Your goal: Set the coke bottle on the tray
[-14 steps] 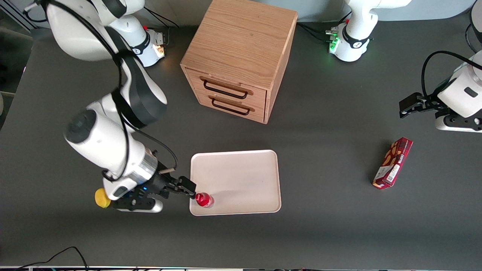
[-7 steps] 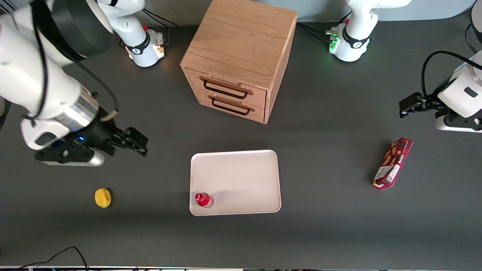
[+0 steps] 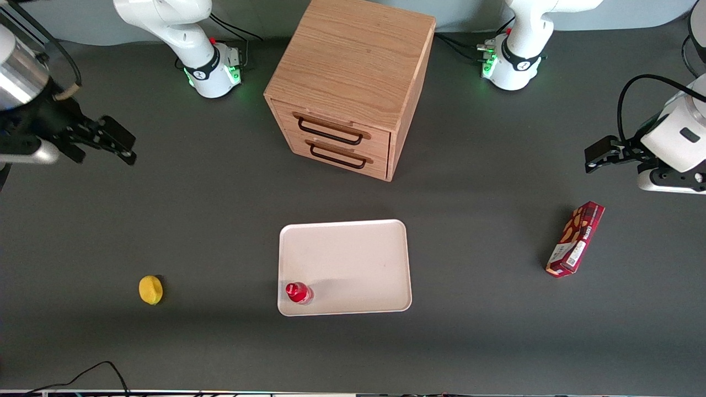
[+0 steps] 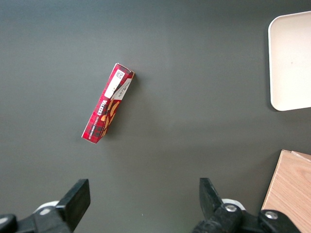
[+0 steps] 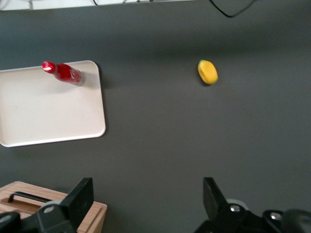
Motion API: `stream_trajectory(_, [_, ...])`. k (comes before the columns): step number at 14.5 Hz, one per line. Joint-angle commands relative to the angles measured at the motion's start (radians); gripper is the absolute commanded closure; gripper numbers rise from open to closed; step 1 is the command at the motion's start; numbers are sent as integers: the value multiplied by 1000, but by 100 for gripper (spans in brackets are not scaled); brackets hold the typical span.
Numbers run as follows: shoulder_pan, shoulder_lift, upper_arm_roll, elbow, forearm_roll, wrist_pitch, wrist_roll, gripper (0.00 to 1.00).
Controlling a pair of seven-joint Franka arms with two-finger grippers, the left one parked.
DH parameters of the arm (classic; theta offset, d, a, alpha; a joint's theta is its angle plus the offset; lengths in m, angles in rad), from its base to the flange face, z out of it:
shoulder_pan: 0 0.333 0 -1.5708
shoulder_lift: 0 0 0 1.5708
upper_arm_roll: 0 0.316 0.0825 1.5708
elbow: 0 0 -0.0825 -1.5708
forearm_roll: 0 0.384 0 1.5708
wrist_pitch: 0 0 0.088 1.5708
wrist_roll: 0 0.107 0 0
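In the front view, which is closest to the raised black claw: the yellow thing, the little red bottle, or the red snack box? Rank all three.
The gripper, fingers open, hangs at the working arm's end of the table.
1. Yellow object: nearest, closer to the camera than the gripper.
2. Coke bottle: standing in a corner of the tray.
3. Snack box: farthest, toward the parked arm's end.

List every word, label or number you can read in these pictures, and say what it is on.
Nothing reads clearly.
Small red coke bottle, upright on the pale rectangular tray: white lettering, too small.
Dark red snack box: yellow brand word and white label, blurred.
Wooden drawer cabinet, yellow lemon-like object: no text.
The right gripper, open, hangs near the table's edge: no text.
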State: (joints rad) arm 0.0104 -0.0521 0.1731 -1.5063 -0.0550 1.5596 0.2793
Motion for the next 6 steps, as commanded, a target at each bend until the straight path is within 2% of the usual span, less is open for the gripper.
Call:
stream_trajectory(1, [-26, -173, 6, -225, 3, 91, -23, 0])
stream_trajectory(4, [-27, -140, 2, -175, 12, 86, -8, 0])
stream_trajectory(6, [-30, -121, 2, -137, 53, 76, -11, 0])
